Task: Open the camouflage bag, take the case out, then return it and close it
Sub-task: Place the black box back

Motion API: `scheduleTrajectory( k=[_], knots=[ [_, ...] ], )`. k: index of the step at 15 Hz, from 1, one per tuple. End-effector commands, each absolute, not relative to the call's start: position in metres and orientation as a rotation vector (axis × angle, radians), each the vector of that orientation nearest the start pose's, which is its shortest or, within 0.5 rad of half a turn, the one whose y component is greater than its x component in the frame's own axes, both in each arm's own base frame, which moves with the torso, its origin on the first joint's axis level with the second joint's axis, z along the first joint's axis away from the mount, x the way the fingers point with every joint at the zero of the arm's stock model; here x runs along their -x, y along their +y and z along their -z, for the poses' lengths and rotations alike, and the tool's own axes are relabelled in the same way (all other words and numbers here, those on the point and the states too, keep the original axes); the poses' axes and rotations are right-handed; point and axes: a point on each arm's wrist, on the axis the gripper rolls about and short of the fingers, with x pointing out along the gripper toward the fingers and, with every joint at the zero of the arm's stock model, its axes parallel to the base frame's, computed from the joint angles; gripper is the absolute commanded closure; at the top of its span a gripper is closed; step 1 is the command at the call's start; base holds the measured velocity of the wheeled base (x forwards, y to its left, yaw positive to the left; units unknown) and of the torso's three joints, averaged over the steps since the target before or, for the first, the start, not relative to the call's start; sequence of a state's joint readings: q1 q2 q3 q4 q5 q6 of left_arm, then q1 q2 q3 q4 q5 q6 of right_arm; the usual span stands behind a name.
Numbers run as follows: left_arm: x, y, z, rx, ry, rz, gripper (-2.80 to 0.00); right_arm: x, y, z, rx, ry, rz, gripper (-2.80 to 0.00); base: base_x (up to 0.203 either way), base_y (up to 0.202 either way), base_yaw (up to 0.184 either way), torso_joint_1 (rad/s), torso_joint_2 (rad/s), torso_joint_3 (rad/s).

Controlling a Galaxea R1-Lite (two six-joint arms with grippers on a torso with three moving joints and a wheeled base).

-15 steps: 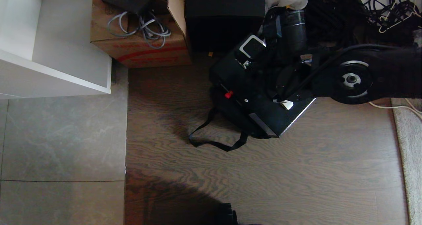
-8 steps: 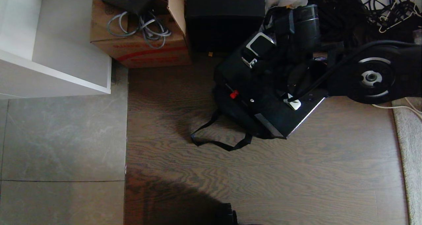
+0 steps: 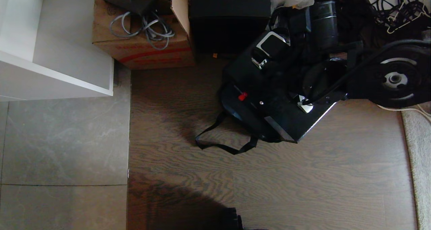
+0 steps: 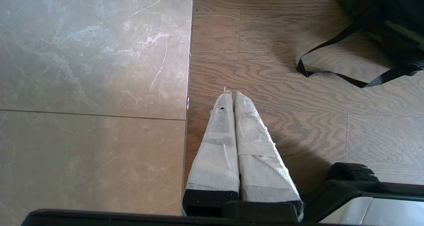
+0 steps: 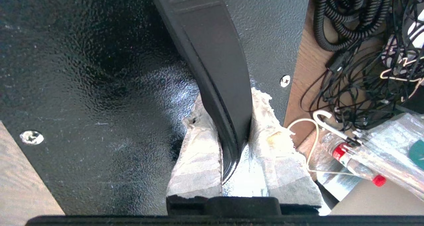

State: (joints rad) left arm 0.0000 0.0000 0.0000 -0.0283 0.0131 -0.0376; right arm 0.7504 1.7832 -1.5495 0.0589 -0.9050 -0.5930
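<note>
The right tool (image 5: 232,143) is clamping the curved black plastic carry handle (image 5: 212,54) of the flat black rectangular hard case (image 3: 269,88), its taped fingers (image 5: 198,153) nearly closed on either side of the handle. The case is sitting tilted, partly on top of the soft dark camouflage bag (image 3: 242,117), which is lying on the brown wood-grain floor (image 3: 303,183) with its black strap (image 3: 219,144) trailing toward the robot. Whether the case is hanging clear of the bag cannot be told from these views. The small red spot (image 3: 242,96) is showing on the case edge nearest the bag.

The left tool (image 4: 237,120) is hanging idle over the floor seam, fingers pressed together and gripping nothing.

Judgement: the removal step is in hand. To do it well, the grip should be sitting near the handle's middle so the case is not swinging; the lift should be running straight and slowly, keeping clear of the tangled black cables (image 3: 394,7) and the tall black box (image 3: 229,18) behind, and watching that the strap is not snagging.
</note>
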Motion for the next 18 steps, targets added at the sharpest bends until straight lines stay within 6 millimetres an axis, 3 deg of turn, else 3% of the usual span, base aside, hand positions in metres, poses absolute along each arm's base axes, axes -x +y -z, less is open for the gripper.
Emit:
scheduleTrajectory(
  k=[1, 18],
  knots=[
    [0.022, 0.000, -0.076, 0.038, -0.022, -0.013, 0.00, -0.256, 0.215, -0.298, 0.815, 0.248, 0.092, 0.00, 0.000, 0.000, 0.000, 0.000, 0.00, 0.000],
    [0.022, 0.000, -0.076, 0.038, -0.022, -0.013, 0.00, -0.271, 0.229, -0.274, 0.842, 0.285, 0.082, 0.00, 0.000, 0.000, 0.000, 0.000, 0.00, 0.000]
  ],
)
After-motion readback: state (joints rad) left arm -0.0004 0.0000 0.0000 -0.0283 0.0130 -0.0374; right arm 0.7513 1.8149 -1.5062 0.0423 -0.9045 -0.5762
